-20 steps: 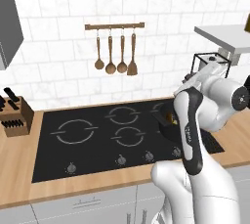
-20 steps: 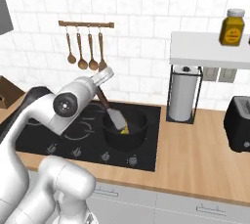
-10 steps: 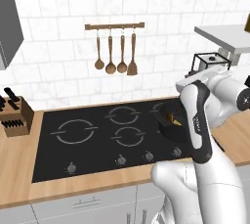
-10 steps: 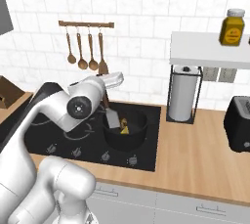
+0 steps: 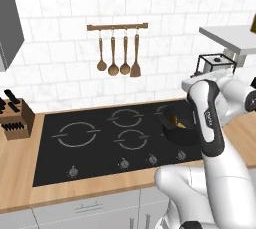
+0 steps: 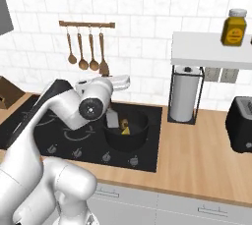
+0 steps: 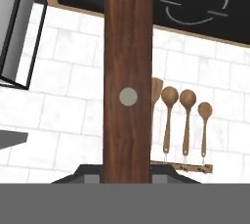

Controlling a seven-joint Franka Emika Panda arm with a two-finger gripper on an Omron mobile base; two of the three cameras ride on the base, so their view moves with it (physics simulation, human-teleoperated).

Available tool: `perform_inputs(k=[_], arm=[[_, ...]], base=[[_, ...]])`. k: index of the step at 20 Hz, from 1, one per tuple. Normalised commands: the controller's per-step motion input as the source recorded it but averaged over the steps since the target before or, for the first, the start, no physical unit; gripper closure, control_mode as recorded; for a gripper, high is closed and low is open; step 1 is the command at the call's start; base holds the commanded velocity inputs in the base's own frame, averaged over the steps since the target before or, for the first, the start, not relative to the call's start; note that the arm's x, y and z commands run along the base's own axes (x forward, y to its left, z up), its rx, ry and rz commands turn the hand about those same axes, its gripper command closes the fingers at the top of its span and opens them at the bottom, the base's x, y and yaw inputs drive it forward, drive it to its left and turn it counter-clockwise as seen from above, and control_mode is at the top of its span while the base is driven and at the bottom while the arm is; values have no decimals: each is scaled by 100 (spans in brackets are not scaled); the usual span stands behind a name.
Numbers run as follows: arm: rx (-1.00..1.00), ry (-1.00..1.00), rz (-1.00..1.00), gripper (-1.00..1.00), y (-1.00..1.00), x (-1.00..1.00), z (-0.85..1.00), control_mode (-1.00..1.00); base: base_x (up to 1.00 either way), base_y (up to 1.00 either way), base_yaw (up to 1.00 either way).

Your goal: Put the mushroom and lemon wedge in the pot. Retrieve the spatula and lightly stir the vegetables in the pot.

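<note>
- Up close in the hand view, the spatula (image 7: pixel 128 71) handle is a fat brown plank with two grey rivets running straight up the middle; the gripper is clamped on it.
- That view's flipped: hob (image 7: pixel 195 3) on top, wooden spoons (image 7: pixel 185 120) dangling the wrong way below.
- Right base view gives you the grey blade (image 6: pixel 113 119) dipped into the pot (image 6: pixel 126 133), next to the yellow lemon wedge (image 6: pixel 126 130) and a brown bit.
- Left base view: arm covers half the pot (image 5: pixel 176 127), but the knife block (image 5: pixel 15 118) shows on the far left.
- Furthest back on the right: paper towel roll (image 6: pixel 185 96), jar (image 6: pixel 234 27) on the shelf.
</note>
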Motion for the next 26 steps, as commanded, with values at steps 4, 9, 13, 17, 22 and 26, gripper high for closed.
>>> perform_inputs(k=[4,9,13,17,22,26], arm=[[32,2,2,100,-17,43,0,-100],[13,1,5,100,-15,18,0,-100],[1,0,1,100,-13,16,-23,-100],[4,0,4,100,-3,19,-35,-100],[6,0,7,100,-2,40,-44,-100],[3,0,6,100,-4,44,-37,-100]], base=[[0,0,0],[0,0,0],[0,0,0],[0,0,0],[0,0,0],[0,0,0]])
